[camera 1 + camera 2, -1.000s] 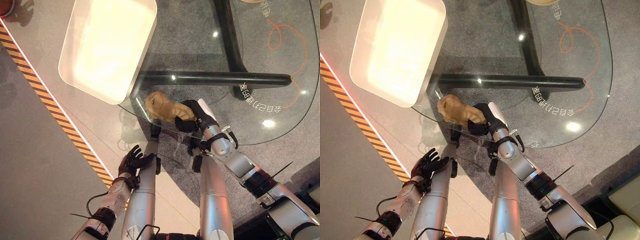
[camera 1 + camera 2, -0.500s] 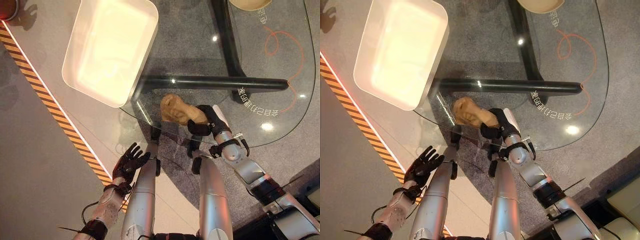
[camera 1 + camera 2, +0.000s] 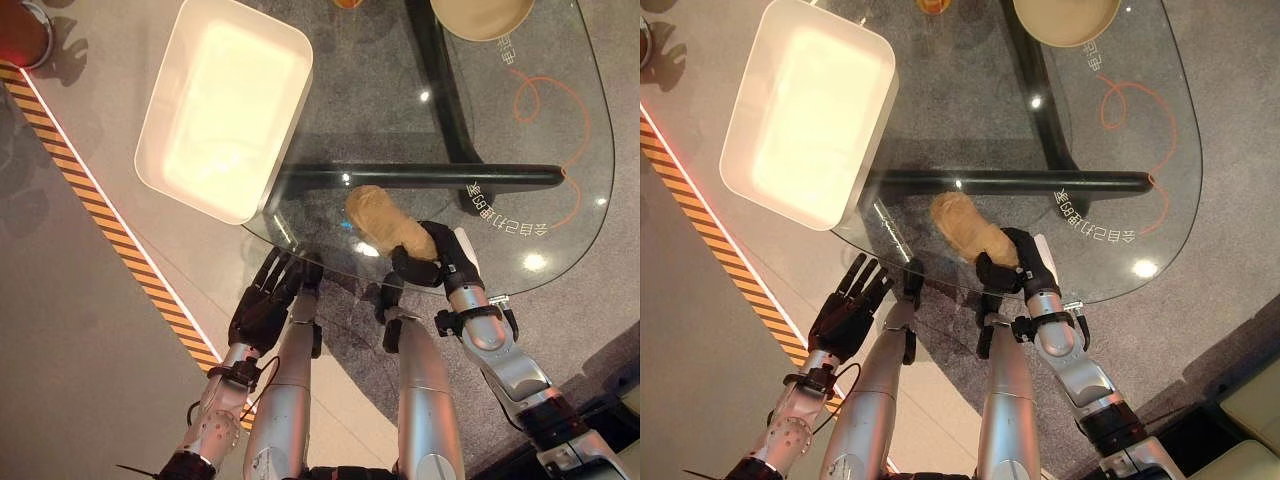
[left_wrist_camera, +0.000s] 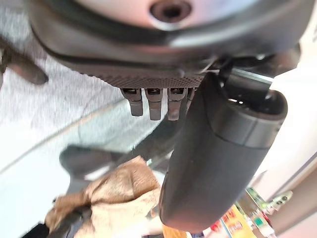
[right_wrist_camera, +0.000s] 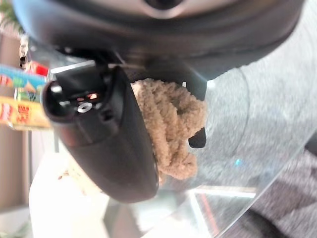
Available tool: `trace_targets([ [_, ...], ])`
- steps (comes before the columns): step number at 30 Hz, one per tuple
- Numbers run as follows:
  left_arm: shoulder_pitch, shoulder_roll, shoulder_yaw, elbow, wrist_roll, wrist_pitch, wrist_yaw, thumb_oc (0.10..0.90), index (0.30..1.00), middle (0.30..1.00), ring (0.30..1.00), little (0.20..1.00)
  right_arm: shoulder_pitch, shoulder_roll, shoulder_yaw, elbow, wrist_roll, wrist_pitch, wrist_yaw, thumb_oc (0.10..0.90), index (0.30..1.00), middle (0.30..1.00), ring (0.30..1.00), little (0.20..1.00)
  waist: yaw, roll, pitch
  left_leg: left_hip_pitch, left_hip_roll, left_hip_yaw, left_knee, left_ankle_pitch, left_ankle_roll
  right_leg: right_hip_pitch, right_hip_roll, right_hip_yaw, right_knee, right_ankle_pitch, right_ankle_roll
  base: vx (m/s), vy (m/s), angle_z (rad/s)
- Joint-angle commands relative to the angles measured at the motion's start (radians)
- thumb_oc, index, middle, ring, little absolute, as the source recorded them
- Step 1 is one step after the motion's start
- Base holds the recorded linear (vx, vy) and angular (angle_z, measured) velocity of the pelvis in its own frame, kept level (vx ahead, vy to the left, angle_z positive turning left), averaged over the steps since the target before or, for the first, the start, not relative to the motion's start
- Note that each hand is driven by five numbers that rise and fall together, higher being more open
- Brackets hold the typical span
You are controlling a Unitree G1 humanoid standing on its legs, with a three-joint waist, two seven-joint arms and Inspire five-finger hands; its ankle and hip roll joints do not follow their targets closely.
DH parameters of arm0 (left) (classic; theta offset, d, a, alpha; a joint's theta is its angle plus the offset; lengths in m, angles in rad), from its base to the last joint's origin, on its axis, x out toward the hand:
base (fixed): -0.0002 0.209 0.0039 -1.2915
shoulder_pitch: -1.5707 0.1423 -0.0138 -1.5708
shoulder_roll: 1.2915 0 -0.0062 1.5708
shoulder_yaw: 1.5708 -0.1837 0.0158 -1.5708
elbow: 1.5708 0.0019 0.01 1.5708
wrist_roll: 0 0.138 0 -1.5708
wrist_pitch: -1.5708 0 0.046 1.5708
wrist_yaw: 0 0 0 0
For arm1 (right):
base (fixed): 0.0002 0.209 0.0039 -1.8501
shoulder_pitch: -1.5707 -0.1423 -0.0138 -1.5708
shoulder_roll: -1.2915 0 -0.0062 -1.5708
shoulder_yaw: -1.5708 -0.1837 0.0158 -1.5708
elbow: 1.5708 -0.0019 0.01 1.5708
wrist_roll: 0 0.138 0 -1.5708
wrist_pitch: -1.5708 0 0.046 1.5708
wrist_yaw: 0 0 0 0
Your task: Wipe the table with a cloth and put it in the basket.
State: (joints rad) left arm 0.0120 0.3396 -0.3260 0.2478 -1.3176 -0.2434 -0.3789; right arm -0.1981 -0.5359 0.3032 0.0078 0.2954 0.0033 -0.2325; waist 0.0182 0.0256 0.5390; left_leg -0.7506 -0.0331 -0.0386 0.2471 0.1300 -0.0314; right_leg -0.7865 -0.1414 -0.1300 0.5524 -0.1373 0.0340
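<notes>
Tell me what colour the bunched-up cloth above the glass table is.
Tan, a light sandy brown. The fluffy bunched cloth shows best in the right wrist view, held in the right hand.

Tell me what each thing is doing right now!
Cloth: bunched up, just above the table, held by the right hand.
Right hand: fingers curled round the cloth.
Left hand: open, fingers straight, holding nothing, off the table's near edge.
Basket: white, nothing in it.
Table: glass, see-through.
</notes>
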Motion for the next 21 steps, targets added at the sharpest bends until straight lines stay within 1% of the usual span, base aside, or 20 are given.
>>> trace_targets([
  [1, 0.098, 0.002, 0.012, -0.139, -0.056, 0.018, -0.105, 0.800, 0.900, 0.900, 0.900, 0.900, 0.007, -0.014, -0.032, -0.241, 0.113, -0.209, 0.099, 0.100, 0.300, 0.300, 0.300, 0.200, -0.012, -0.003, -0.019, 0.014, -0.041, 0.108, 0.170, -0.186, 0.073, 0.045, 0.069, -0.016, -0.175, 0.151, 0.010, 0.00, 0.000, 0.00],
  [3, 0.094, 0.005, 0.008, -0.148, -0.091, 0.031, -0.107, 0.800, 0.900, 0.900, 0.900, 0.900, 0.024, -0.006, -0.037, -0.267, 0.158, -0.256, 0.134, 0.100, 0.300, 0.300, 0.300, 0.200, -0.019, -0.009, -0.019, 0.009, -0.038, 0.114, 0.176, -0.187, 0.073, 0.040, 0.072, -0.010, -0.172, 0.154, 0.011, 0.00, 0.000, 0.00],
  [6, 0.090, 0.000, 0.008, -0.152, -0.112, 0.040, -0.105, 0.800, 0.900, 0.900, 0.900, 0.900, 0.033, 0.001, -0.036, -0.294, 0.166, -0.264, 0.141, 0.100, 0.300, 0.300, 0.300, 0.200, -0.024, -0.013, -0.019, 0.002, -0.037, 0.118, 0.181, -0.188, 0.074, 0.032, 0.075, -0.002, -0.169, 0.157, 0.011, 0.00, 0.000, 0.00],
  [8, 0.088, 0.002, 0.011, -0.174, -0.130, 0.071, -0.113, 0.800, 0.900, 0.900, 0.900, 0.900, 0.042, 0.000, -0.033, -0.318, 0.161, -0.271, 0.162, 0.100, 0.300, 0.300, 0.300, 0.200, -0.031, -0.015, -0.019, -0.008, -0.036, 0.122, 0.185, -0.188, 0.075, 0.023, 0.080, 0.008, -0.171, 0.162, 0.013, 0.05, 0.011, -0.06],
  [9, 0.108, 0.004, 0.004, -0.191, -0.140, 0.081, -0.124, 0.800, 0.900, 0.900, 0.900, 0.900, 0.066, -0.006, -0.025, -0.331, 0.164, -0.277, 0.184, 0.100, 0.300, 0.300, 0.300, 0.200, -0.031, -0.013, -0.019, 0.018, -0.033, 0.120, 0.197, -0.224, 0.073, 0.049, 0.084, 0.013, -0.162, 0.132, 0.019, 0.01, 0.013, -0.07],
  [10, 0.092, 0.003, 0.010, -0.196, -0.144, 0.088, -0.128, 0.800, 0.900, 0.900, 0.900, 0.900, 0.052, -0.009, -0.029, -0.335, 0.169, -0.280, 0.196, 0.100, 0.300, 0.300, 0.300, 0.200, -0.035, -0.016, -0.019, -0.014, -0.034, 0.128, 0.188, -0.190, 0.077, 0.019, 0.081, 0.012, -0.176, 0.165, 0.013, 0.01, 0.018, -0.17],
  [11, 0.092, 0.003, 0.011, -0.201, -0.152, 0.095, -0.136, 0.800, 0.900, 0.900, 0.900, 0.900, 0.053, -0.010, -0.026, -0.338, 0.177, -0.284, 0.213, 0.100, 0.300, 0.300, 0.300, 0.200, -0.036, -0.015, -0.019, -0.016, -0.034, 0.129, 0.189, -0.190, 0.078, 0.018, 0.082, 0.014, -0.177, 0.165, 0.013, 0.01, 0.020, -0.19],
  [12, 0.109, 0.004, 0.003, -0.207, -0.159, 0.101, -0.142, 0.800, 0.900, 0.900, 0.900, 0.900, 0.071, -0.009, -0.017, -0.343, 0.189, -0.289, 0.236, 0.100, 0.300, 0.300, 0.300, 0.200, -0.033, -0.013, -0.019, 0.014, -0.032, 0.124, 0.201, -0.226, 0.075, 0.045, 0.086, 0.019, -0.165, 0.134, 0.019, 0.08, 0.025, -0.20],
  [13, 0.106, 0.005, 0.000, -0.213, -0.164, 0.105, -0.148, 0.800, 0.900, 0.900, 0.900, 0.900, 0.069, -0.009, -0.009, -0.351, 0.203, -0.293, 0.257, 0.100, 0.300, 0.300, 0.300, 0.200, -0.035, -0.014, -0.019, 0.011, -0.032, 0.124, 0.201, -0.226, 0.074, 0.043, 0.088, 0.022, -0.168, 0.136, 0.020, 0.07, 0.017, -0.08],
  [17, 0.077, 0.010, -0.018, -0.226, -0.195, 0.116, -0.177, 0.800, 0.900, 0.900, 0.900, 0.900, 0.039, -0.005, 0.030, -0.375, 0.213, -0.281, 0.313, 0.100, 0.300, 0.300, 0.300, 0.200, -0.039, -0.017, -0.019, 0.001, -0.033, 0.125, 0.202, -0.222, 0.073, 0.037, 0.092, 0.029, -0.174, 0.141, 0.021, 0.00, 0.001, -0.01],
  [19, 0.055, 0.012, -0.030, -0.239, -0.217, 0.119, -0.180, 0.800, 0.900, 0.900, 0.900, 0.900, 0.017, -0.008, 0.054, -0.369, 0.194, -0.270, 0.298, 0.100, 0.300, 0.300, 0.300, 0.200, -0.040, -0.017, -0.019, -0.002, -0.032, 0.126, 0.203, -0.221, 0.071, 0.033, 0.092, 0.029, -0.174, 0.142, 0.021, -0.03, 0.006, -0.01],
  [20, 0.022, 0.009, -0.029, -0.251, -0.230, 0.125, -0.191, 0.800, 0.900, 0.900, 0.900, 0.900, -0.017, -0.009, 0.065, -0.361, 0.169, -0.243, 0.269, 0.100, 0.300, 0.300, 0.300, 0.200, -0.045, -0.021, -0.019, -0.035, -0.035, 0.133, 0.190, -0.183, 0.073, 0.002, 0.088, 0.028, -0.189, 0.175, 0.016, -0.06, 0.014, -0.02],
  [21, 0.020, 0.009, -0.029, -0.257, -0.233, 0.131, -0.197, 0.800, 0.900, 0.900, 0.900, 0.900, -0.020, -0.012, 0.069, -0.354, 0.162, -0.240, 0.263, 0.100, 0.300, 0.300, 0.300, 0.200, -0.044, -0.021, -0.019, -0.034, -0.035, 0.134, 0.189, -0.183, 0.073, 0.003, 0.088, 0.028, -0.191, 0.176, 0.015, -0.06, 0.014, -0.01],
])
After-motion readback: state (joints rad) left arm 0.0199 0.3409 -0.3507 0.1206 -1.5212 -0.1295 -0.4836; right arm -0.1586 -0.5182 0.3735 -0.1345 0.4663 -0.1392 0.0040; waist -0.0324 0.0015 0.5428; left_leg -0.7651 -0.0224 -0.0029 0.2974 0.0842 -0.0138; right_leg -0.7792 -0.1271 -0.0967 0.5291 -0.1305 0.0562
